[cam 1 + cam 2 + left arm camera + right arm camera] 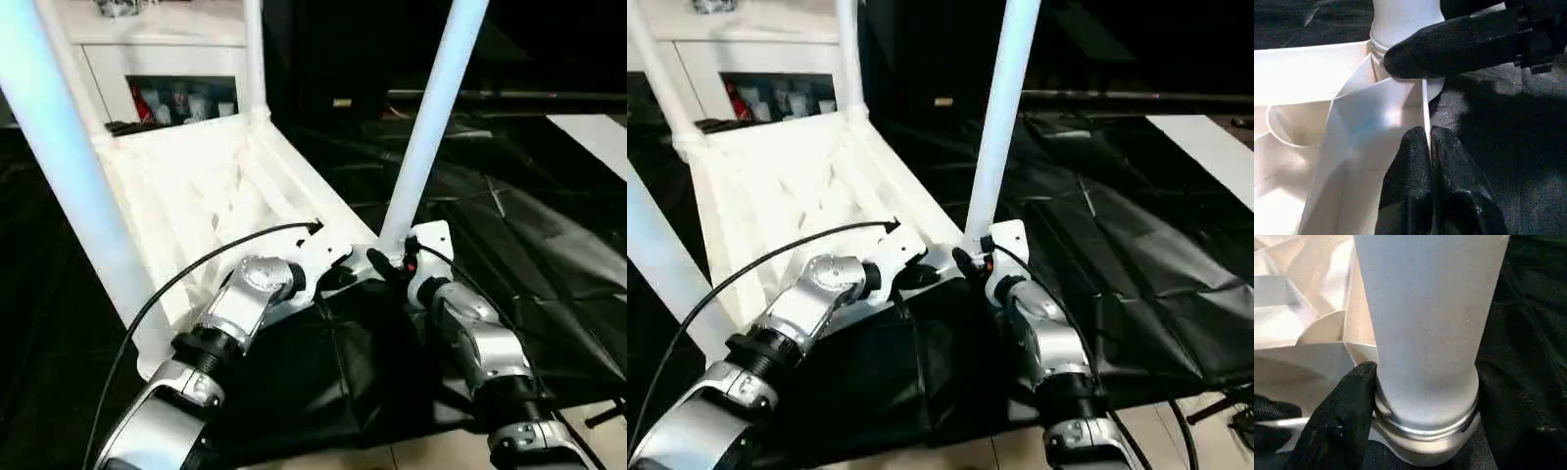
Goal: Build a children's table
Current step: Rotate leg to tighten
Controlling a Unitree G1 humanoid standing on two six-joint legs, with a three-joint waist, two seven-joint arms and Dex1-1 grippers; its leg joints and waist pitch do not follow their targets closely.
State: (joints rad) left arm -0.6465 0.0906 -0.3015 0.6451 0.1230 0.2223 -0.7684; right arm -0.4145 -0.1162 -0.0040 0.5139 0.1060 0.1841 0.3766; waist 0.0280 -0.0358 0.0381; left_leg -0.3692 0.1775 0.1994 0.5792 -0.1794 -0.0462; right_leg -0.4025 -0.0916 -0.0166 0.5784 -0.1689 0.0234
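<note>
Black cloth covers the work table (1136, 255) I am working over, and the children's table (784, 186) lies on it upside down, ribbed underside up, tilted with its near edge toward me. Behind it stands a white cabinet (167, 59) with small items behind its glass. I count legs rising from the corner sockets: one at the near right corner (431, 117), one at the far right corner (847, 54), one at the far left (656, 73), and a big blurred one close on my left (59, 166).

My right gripper (389, 265) sits at the base of the near right leg, one black finger (1337, 416) pressed against the leg just above its socket ring; the jaws stand apart around the tube. My left gripper (1430, 152) is pinched on the thin white rim of the tabletop right beside that same socket, fingers together with the wall between them.

To the right of the tabletop I see open black cloth, creased, out to the work table's edge.
</note>
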